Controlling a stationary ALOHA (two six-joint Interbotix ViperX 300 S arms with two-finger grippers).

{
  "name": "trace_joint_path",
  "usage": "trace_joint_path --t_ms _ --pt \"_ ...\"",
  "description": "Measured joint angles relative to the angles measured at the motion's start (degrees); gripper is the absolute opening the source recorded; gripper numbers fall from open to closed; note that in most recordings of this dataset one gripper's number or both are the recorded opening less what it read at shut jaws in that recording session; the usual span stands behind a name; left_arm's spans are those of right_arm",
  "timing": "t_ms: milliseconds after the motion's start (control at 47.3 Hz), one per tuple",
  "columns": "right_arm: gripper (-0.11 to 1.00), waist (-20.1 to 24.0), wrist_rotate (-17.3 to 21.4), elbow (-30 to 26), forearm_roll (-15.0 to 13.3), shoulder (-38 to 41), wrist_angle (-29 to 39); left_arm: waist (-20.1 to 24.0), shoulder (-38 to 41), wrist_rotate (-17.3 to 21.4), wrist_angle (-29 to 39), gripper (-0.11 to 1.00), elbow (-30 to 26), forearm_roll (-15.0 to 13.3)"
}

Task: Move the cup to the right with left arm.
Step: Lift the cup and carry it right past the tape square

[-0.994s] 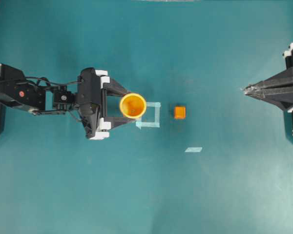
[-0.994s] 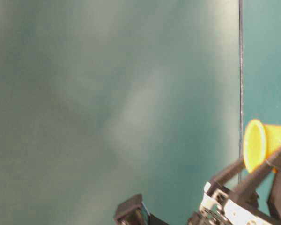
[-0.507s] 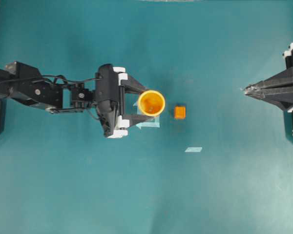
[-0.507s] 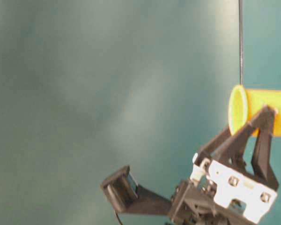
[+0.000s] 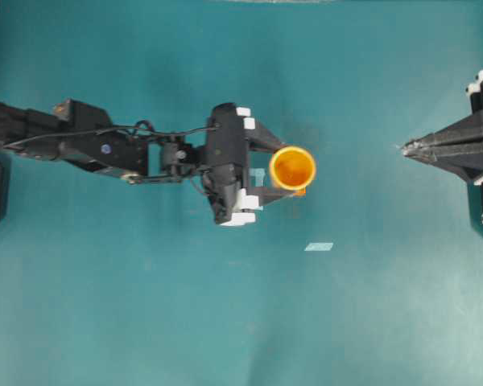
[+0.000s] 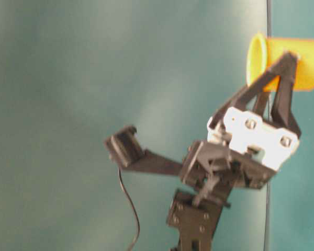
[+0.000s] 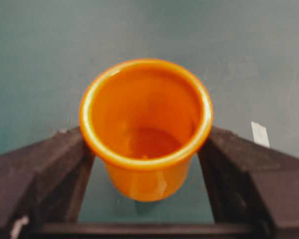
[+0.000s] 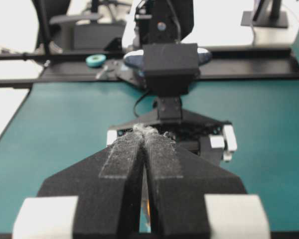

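Orange plastic fills my left wrist view: the cup (image 7: 146, 127) sits upright between the two black fingers (image 7: 37, 174) of the left gripper (image 5: 275, 171), clamped at its sides just under the yellow rim, mouth up. From overhead I read the cup (image 5: 293, 167) as lifted off the green table (image 5: 145, 322), near the middle and a little right of the pale tape square (image 5: 256, 178). It covers most of the small orange cube (image 5: 299, 191), of which only a sliver peeks out at its near-right edge. The table-level view backs that up, with the cup (image 6: 290, 63) carried clear of the surface in the fingers.

To do this carry well, I would keep the wrist level so the cup does not tip, travel right at this height until it has passed the cube, then lower gently and only release once the base is flat on the table. Setting down on the cube is my main worry.

Over at the far right, the right gripper (image 5: 409, 147) rests with its fingers pressed together, holding nothing.
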Motion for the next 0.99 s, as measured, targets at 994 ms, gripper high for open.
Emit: trace_joint_path --t_ms 994 --pt "0.0 0.1 0.0 -0.2 0.0 0.0 0.0 -0.1 14.7 0.2 9.2 0.66 -24.4 0.0"
